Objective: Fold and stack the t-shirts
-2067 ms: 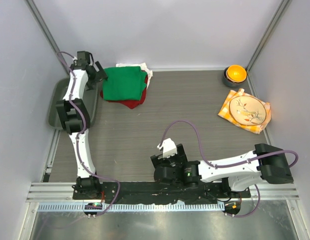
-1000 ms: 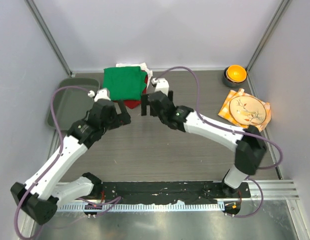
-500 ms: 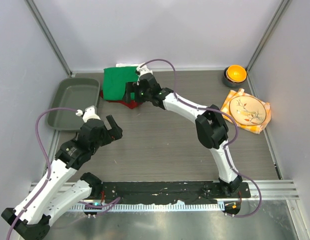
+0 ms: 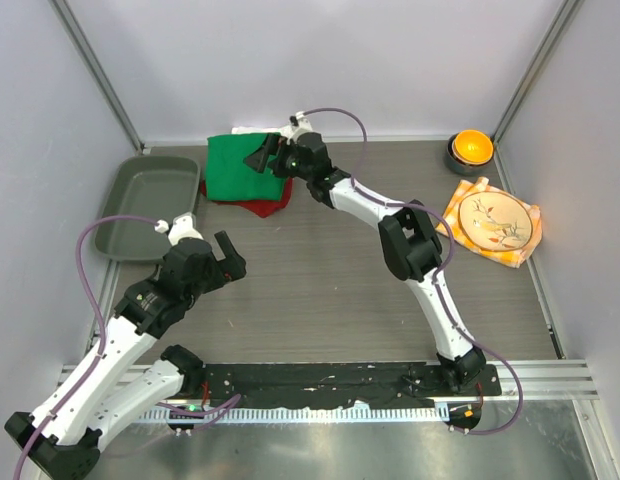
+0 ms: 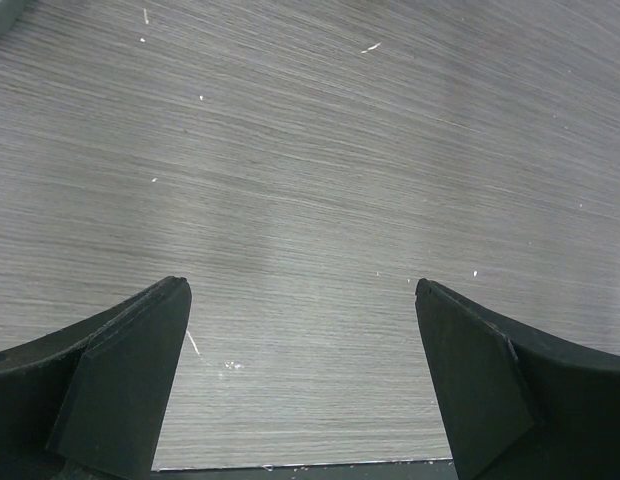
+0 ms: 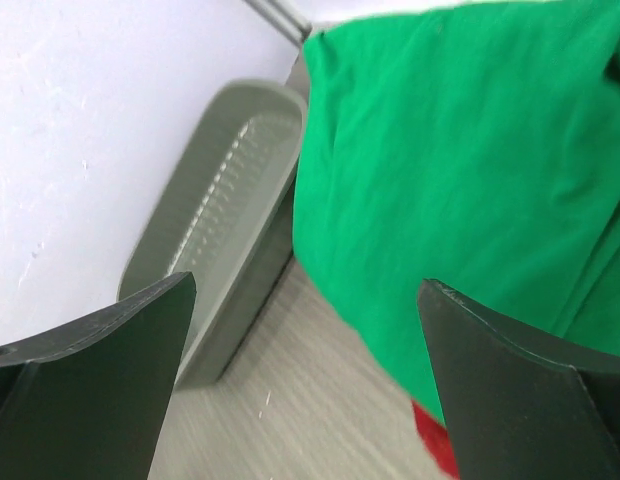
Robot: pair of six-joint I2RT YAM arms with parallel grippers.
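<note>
The t-shirts lie in a pile at the back left. A bright green t-shirt is on top, a dark red t-shirt pokes out beneath its front edge, and a white t-shirt shows at the back. My right gripper hovers open over the green shirt's right part, fingers pointing left. In the right wrist view, the green t-shirt and a sliver of the dark red t-shirt lie beyond the right gripper, which holds nothing. My left gripper stands open over bare table, and the left wrist view shows this gripper empty.
A grey-green tray sits left of the pile, and the tray also appears in the right wrist view. At the back right are a plate on a checked napkin and an orange bowl. Walls close in on three sides.
My right arm has swung from the near table out to the pile and now hangs over the green shirt. My left arm has drawn back from the pile toward the near left.
</note>
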